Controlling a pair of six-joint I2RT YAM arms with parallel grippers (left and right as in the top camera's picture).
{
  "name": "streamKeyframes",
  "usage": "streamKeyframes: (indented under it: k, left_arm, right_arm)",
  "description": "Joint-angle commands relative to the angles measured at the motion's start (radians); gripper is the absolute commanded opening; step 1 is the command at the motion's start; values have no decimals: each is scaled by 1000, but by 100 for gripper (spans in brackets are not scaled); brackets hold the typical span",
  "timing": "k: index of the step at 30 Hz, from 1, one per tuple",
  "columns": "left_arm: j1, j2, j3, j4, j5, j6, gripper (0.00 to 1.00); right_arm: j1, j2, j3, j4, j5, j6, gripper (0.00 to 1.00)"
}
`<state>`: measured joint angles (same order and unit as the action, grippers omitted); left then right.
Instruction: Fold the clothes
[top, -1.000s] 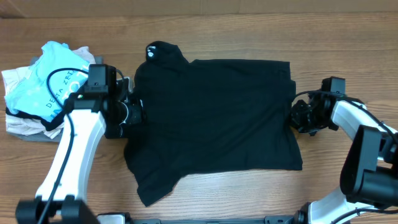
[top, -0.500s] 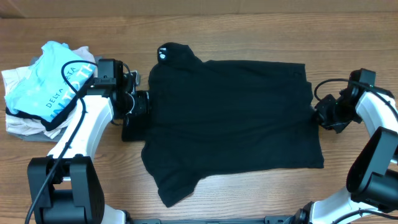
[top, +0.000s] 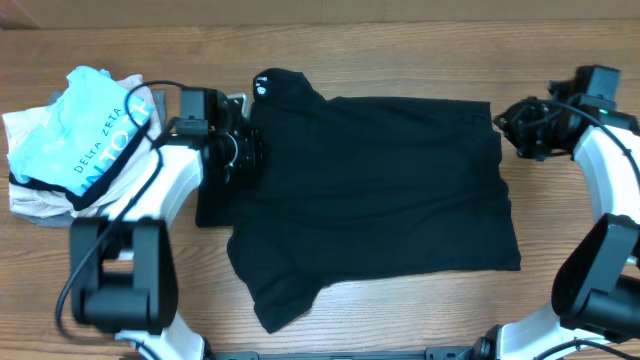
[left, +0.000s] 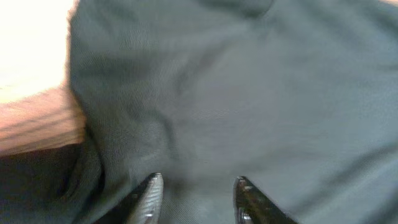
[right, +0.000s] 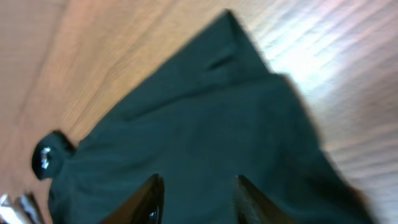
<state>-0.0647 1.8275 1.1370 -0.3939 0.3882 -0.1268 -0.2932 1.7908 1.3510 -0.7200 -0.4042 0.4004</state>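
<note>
Clothes (top: 370, 190) show full outline only overhead.

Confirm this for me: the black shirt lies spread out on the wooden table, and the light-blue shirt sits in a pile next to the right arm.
Not quite. The light-blue shirt sits in a pile next to the left arm, not the right one, as the overhead view shows. The rest holds: the black shirt lies spread out on the wooden table.
</note>
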Motion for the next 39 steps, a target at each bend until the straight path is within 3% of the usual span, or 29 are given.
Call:
streamKeyframes:
  k: [1, 6, 12, 22, 36, 39]
  left_arm:
    - [6, 117, 10, -1, -47, 14, 29]
    - [38, 181, 10, -78, -163, 7, 16]
    - [77, 171, 13, -137, -225, 14, 12]
    - [84, 171, 32, -156, -203, 8, 15]
    - [83, 171, 37, -157, -184, 8, 18]
    - [83, 171, 37, -156, -184, 7, 18]
  right_arm:
    - [43, 4, 10, 51, 37, -11, 38]
    - [78, 55, 10, 166, 106, 0, 33]
    - [83, 161, 10, 333, 123, 46, 32]
    - [101, 327, 10, 502, 58, 37, 36]
    - [123, 384, 10, 537, 77, 15, 38]
    - [123, 390, 10, 541, 63, 15, 30]
